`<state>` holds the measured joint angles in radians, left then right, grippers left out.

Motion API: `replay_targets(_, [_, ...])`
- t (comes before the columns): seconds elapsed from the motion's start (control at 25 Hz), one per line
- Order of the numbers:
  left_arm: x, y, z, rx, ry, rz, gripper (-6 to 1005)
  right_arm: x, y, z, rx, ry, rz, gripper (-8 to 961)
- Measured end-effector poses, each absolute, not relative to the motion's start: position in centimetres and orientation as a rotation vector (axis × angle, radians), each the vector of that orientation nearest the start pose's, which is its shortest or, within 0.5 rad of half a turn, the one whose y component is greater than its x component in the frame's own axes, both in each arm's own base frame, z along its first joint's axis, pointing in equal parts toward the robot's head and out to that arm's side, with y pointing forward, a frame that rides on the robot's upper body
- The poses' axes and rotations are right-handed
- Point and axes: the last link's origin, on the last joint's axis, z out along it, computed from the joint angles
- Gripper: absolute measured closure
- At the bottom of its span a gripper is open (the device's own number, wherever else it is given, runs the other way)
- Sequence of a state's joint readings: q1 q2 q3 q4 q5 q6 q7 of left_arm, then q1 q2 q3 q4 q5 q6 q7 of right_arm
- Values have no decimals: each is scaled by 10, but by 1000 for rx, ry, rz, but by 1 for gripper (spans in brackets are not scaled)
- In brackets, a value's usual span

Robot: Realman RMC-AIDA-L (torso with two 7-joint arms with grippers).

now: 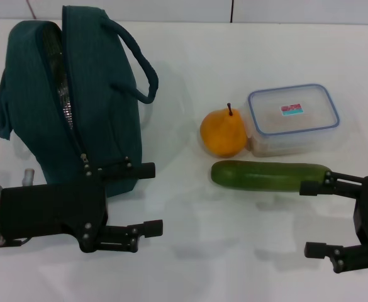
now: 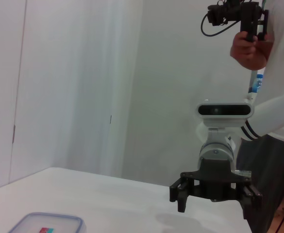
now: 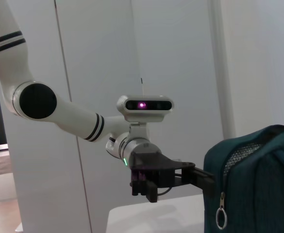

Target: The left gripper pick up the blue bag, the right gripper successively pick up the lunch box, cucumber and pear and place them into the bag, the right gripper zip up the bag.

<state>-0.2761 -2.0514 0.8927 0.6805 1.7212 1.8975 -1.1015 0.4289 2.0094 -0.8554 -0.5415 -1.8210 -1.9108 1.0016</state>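
Observation:
The blue bag (image 1: 77, 94) stands at the back left of the table, its top unzipped and silver lining showing; its zipper ring pull (image 3: 221, 218) hangs at one end. My left gripper (image 1: 152, 198) is open just in front of the bag, holding nothing. The pear (image 1: 222, 133) sits mid-table beside the lunch box (image 1: 293, 118). In front of both lies the cucumber (image 1: 270, 176). At the front right, my right gripper (image 1: 306, 219) is open and empty, its upper finger close to the cucumber's right end. The lunch box (image 2: 47, 224) and right gripper (image 2: 213, 199) also appear in the left wrist view.
The white table (image 1: 202, 264) runs back to a white wall. A person (image 2: 273, 111) holding a camera rig stands beyond the table's right side. The bag's loop handle (image 1: 139, 63) sticks out towards the pear.

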Motion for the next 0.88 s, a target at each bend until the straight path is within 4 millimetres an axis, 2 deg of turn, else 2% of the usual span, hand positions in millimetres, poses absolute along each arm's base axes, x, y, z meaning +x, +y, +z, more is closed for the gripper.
replay_targets(0.76, [-273, 234, 12, -2850, -285, -1066, 162, 261, 261, 8, -2918, 134, 1038, 78])
replay_targets(0.88, [-270, 231, 21, -2833, -247, -1123, 168, 261, 262, 8, -2913, 143, 1042, 78])
